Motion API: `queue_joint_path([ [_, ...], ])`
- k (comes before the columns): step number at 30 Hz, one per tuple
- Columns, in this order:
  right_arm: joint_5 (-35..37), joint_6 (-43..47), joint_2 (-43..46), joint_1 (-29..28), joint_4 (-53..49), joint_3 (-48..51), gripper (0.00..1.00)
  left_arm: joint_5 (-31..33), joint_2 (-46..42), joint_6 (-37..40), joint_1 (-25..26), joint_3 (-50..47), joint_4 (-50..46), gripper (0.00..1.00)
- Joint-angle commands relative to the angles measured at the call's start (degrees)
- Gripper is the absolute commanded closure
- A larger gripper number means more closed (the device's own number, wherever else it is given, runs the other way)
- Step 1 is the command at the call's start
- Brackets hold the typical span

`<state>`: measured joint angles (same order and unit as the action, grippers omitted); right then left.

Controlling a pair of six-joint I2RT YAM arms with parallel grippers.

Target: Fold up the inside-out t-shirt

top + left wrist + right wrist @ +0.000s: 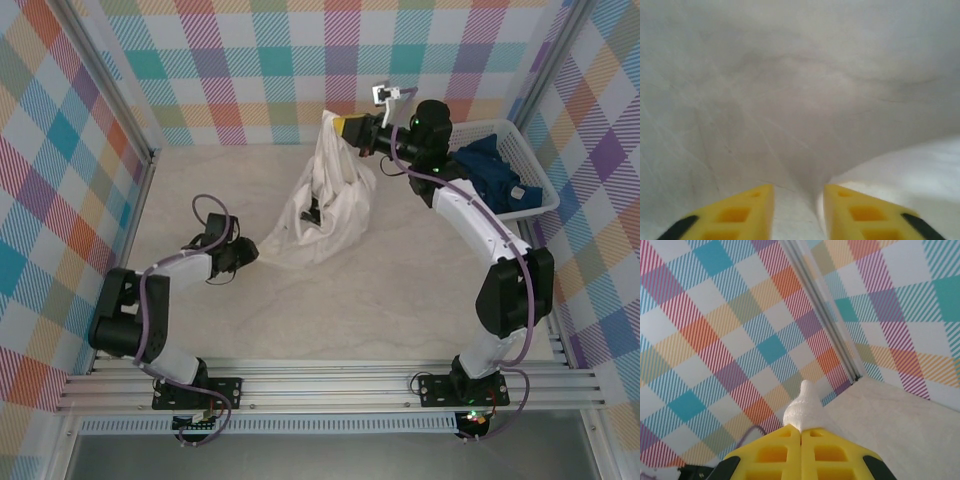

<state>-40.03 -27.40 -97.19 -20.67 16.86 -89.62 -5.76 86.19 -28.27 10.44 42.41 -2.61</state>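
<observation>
Inside-out t-shirt (325, 205) sits mid-table toward the back, bunched into a loose tent. One point is pulled up high, and the lower part puddles on the table (400, 300). No fold made yet and nothing is laid flat, so I judge the task barely started. Spreading, smoothing and every fold are left.

Left side: left gripper (248, 252) is low at the shirt's near-left hem. On the left wrist camera, its fingers (747, 210) stand a little apart in a narrow gap, with white cloth right ahead and showing through the gap. I cannot tell whether any cloth is actually pinched.

Middle: a small dark patch in an opening of the hanging cloth, probably part of the shirt's print, too small to be sure.

Right side: right gripper (347, 127) is raised at the back, jaws closed tight on a nub of the shirt. The right wrist view shows white fabric poking out between the closed yellow fingers (775, 455).

Far right: white basket (530, 140) against the wall, dark blue garment (495, 170) inside, well apart from the shirt. Not the target.

In the way: the right arm reaches across the back right of the table. The shirt hangs from one point, so it will likely collapse into a heap unless it gets spread first.
</observation>
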Motion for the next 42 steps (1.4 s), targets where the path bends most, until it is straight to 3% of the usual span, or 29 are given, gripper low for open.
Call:
queue_joint_path([
  [1, -3.91, 6.29, 4.57, -0.23, -4.43, 0.47, 1.0, -4.17, -8.46, -0.01, 0.67, 0.45, 5.3, 0.46],
  [6, -4.34, 7.67, 5.73, -0.25, -7.63, 1.16, 1.0, -9.95, -12.2, 3.24, 7.34, 2.8, 9.2, 0.25],
  [9, -4.66, 7.71, 5.96, -0.24, -7.89, 1.43, 1.0, -10.34, -8.08, 7.15, 12.59, 7.84, 8.28, 0.22],
  [12, -4.87, 8.25, 6.55, -0.2, -8.71, 1.4, 1.0, -9.63, -1.73, 9.04, 14.51, 13.62, 6.95, 0.23],
  [13, -4.96, 8.68, 6.75, -0.25, -9.34, 1.34, 1.0, -9.03, 0.27, 9.08, 14.57, 15.27, 6.75, 0.26],
  [16, -4.34, 12.93, 8.75, -0.22, -14.26, 0.88, 1.0, -5.94, 4.57, 8.23, 14.21, 19.1, 6.29, 0.59],
  [19, -2.42, 16.12, 12.62, 1.74, -17.54, 1.25, 1.0, -3.94, 4.13, 4.36, 10.61, 18.31, 6.39, 0.91],
  [21, -3.19, 13.33, 15.61, 5.12, -13.96, 2.7, 1.0, -2.52, 2.56, -0.79, 5.83, 15.28, 6.34, 0.97],
  [25, -3.57, 10.02, 18.9, 7.57, -9.47, 4.18, 1.0, -3.93, 0.64, -5.69, -0.83, 9.8, 5.29, 0.98],
  [28, -5.35, 7.44, 18.56, 7.57, -7.28, 6.17, 1.0, -3.52, -1.52, -5.89, -0.77, 6.26, 5.11, 0.88],
  [33, -6.26, 7.14, 18.01, 7.39, -7.25, 12.31, 1.0, -2.01, -7.73, -3.45, -0.21, 2.88, 2.78, 0.5],
  [38, -7.05, 7.55, 16.73, 5.87, -9.81, 16.86, 1.0, -3.33, -14.01, 0.59, 2.8, 2.12, 0.44, 0.35],
  [42, -7.49, 7.1, 16.2, 5.32, -11.63, 18.86, 1.0, -11.41, -16.74, 6.98, 9.61, 1.39, 7.54, 0.23],
])
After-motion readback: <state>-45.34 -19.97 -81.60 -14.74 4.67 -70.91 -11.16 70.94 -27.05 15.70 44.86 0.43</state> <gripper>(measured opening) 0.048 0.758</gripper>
